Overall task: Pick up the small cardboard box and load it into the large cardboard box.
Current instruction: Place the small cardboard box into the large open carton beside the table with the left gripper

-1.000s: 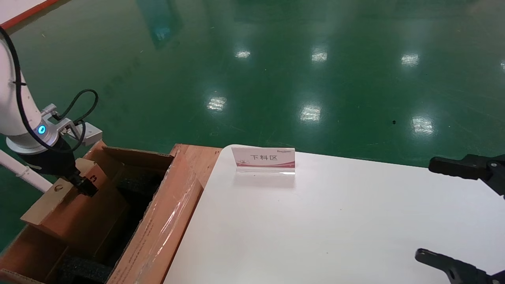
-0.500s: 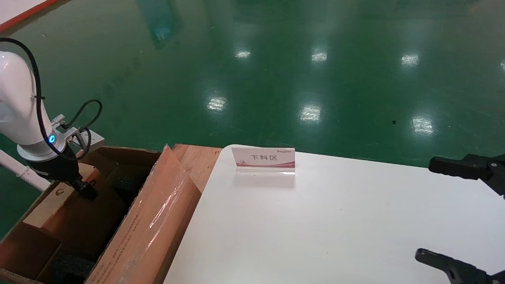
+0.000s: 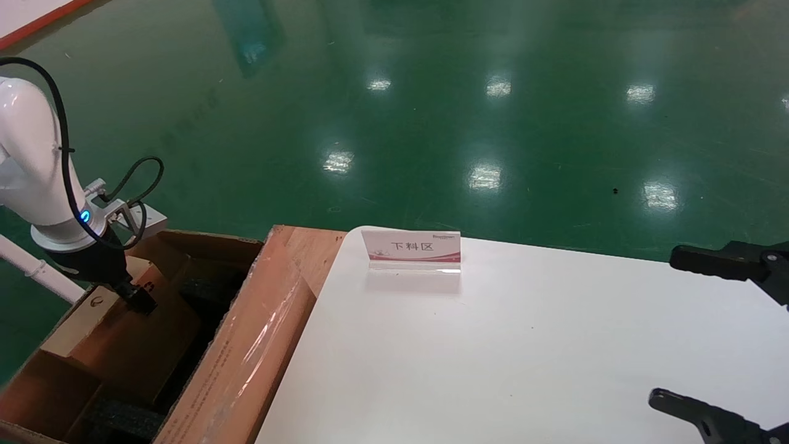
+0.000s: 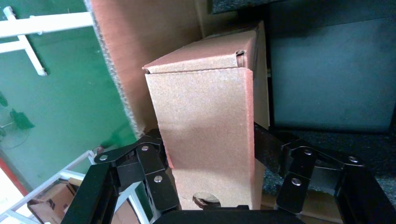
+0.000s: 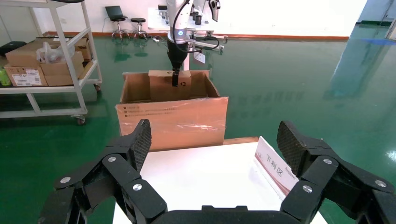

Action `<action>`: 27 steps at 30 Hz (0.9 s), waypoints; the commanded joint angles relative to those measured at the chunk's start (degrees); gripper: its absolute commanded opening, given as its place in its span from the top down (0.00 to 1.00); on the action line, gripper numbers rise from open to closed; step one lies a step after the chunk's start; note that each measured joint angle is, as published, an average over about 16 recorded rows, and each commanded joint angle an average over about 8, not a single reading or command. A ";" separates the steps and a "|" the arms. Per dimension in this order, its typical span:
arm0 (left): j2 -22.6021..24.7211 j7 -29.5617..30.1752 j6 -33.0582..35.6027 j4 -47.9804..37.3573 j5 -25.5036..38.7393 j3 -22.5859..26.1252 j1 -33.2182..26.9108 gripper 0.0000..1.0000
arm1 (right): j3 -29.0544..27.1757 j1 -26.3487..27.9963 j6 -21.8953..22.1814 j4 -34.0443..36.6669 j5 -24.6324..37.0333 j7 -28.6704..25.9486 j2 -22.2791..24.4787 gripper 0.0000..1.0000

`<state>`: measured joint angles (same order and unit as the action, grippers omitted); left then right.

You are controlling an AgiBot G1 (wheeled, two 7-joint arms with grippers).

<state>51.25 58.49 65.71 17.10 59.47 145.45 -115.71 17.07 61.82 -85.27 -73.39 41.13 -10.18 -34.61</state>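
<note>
The left arm reaches down from the upper left, its wrist bent so the left end effector (image 3: 138, 297) points into the large cardboard box (image 3: 243, 364), which stands on a wooden surface just beside the left edge of the white counter (image 3: 505, 357). Its fingers are clamped on opposite sides of the small cardboard box (image 4: 210, 126), which sits tilted inside the large one, against the wall farthest from the counter and above the black foam padding (image 4: 327, 79). Whether its underside touches the foam cannot be told. The near flap, with clear tape, hides much of the interior from the head view. The right end effector (image 5: 212, 144) is parked over the counter's right side, fingers spread wide and holding nothing, partly cut off by the frame edge. A small sign (image 3: 411, 250) stands near the counter's far edge.
</note>
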 commanded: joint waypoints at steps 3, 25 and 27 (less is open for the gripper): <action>-0.11 0.14 -0.06 0.26 0.06 0.06 -0.16 0.00 | 0.00 0.00 0.00 0.00 0.00 0.00 0.00 0.00; 0.34 -2.43 -1.59 2.85 -0.13 -0.86 -3.72 0.00 | 0.01 0.01 0.00 0.02 0.00 0.01 0.00 0.00; 0.15 -3.84 -2.39 4.48 -0.58 -1.55 -5.74 0.00 | 0.02 0.02 0.00 0.03 -0.01 0.02 0.00 0.00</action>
<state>50.95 54.85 62.92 22.43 58.91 143.82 -121.86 17.09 61.84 -85.27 -73.36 41.13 -10.16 -34.61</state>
